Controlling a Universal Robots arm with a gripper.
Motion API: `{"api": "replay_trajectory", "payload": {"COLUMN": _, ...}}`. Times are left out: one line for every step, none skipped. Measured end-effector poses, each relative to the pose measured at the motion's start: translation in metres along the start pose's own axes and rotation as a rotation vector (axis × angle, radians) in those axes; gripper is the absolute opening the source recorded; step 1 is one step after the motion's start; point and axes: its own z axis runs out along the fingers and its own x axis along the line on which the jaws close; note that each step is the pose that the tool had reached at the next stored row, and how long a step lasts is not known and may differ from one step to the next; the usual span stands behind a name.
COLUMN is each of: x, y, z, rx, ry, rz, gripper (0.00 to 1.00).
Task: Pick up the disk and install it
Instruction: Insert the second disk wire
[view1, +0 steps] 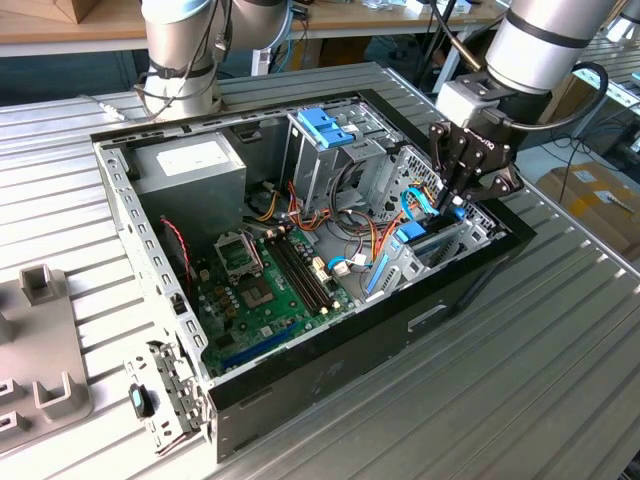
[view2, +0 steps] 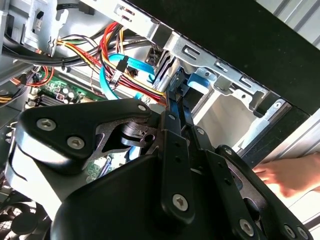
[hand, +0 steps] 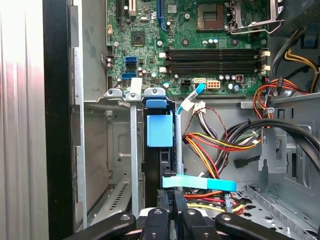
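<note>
Arm reaches down into case (view1: 330, 350); claw (view1: 455, 205) at disk's top edge.

Disk standing on edge in the case's drive bay

The disk (hand: 160, 131), showing its light blue carrier rail and dark edge, stands upright in the metal bay slot at about 3 o'clock in the exterior view (view1: 425, 238), beside the case wall.

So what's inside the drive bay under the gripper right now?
The disk stands on edge in the bay, its light blue carrier showing, with the gripper at its top edge. Its lower part and connectors are hidden by the bay walls.
</note>
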Motion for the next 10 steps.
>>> {"api": "replay_trajectory", "payload": {"x": 0.0000, "y": 0.0000, "z": 0.0009, "rx": 0.0000, "ry": 0.0003, "rz": 0.000, "gripper": 0.16}}
{"api": "replay_trajectory", "payload": {"x": 0.0000, "y": 0.0000, "z": 0.0012, "rx": 0.0000, "ry": 0.0006, "rz": 0.000, "gripper": 0.16}}
{"api": "replay_trajectory", "payload": {"x": 0.0000, "y": 0.0000, "z": 0.0018, "rx": 0.0000, "ry": 0.0006, "rz": 0.000, "gripper": 0.16}}
{"api": "replay_trajectory", "payload": {"x": -0.0001, "y": 0.0000, "z": 0.0025, "rx": 0.0000, "ry": 0.0001, "rz": 0.000, "gripper": 0.16}}
{"api": "replay_trajectory", "payload": {"x": -0.0001, "y": 0.0000, "z": 0.0027, "rx": 0.0000, "ry": 0.0004, "rz": 0.000, "gripper": 0.16}}
{"api": "replay_trajectory", "payload": {"x": -0.0001, "y": 0.0000, "z": 0.0028, "rx": 0.0000, "ry": 0.0005, "rz": 0.000, "gripper": 0.16}}
{"api": "replay_trajectory", "payload": {"x": -0.0001, "y": 0.0000, "z": 0.0029, "rx": 0.0000, "ry": 0.0004, "rz": 0.000, "gripper": 0.16}}
{"api": "replay_trajectory", "payload": {"x": -0.0001, "y": 0.0000, "z": 0.0031, "rx": 0.0000, "ry": 0.0002, "rz": 0.000, "gripper": 0.16}}
{"api": "replay_trajectory", "payload": {"x": -0.0001, "y": 0.0000, "z": 0.0035, "rx": 0.0000, "ry": 0.0002, "rz": 0.000, "gripper": 0.16}}
{"api": "replay_trajectory", "payload": {"x": -0.0001, "y": 0.0000, "z": 0.0037, "rx": 0.0000, "ry": 0.0004, "rz": 0.000, "gripper": 0.16}}
